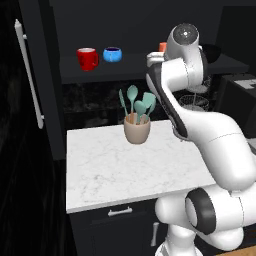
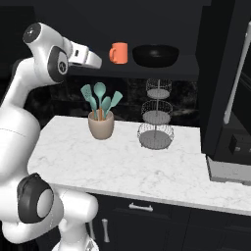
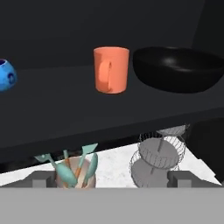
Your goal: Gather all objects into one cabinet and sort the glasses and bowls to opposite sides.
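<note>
The cabinet [image 1: 30, 75] stands open above the tabletop [image 1: 125, 165], and its shelf [image 3: 65, 105] carries all four objects. From left to right they are the red mug [image 1: 87, 58], the blue bowl [image 1: 112, 54], the orange mug [image 3: 111, 69] and the black bowl [image 3: 179, 69]. The end effector [image 3: 112, 179] hangs in front of the shelf with its fingers spread wide and empty, facing the orange mug. The next step is probably to grasp that mug. The fingers should close across its body, staying clear of the black bowl just beside it.
</note>
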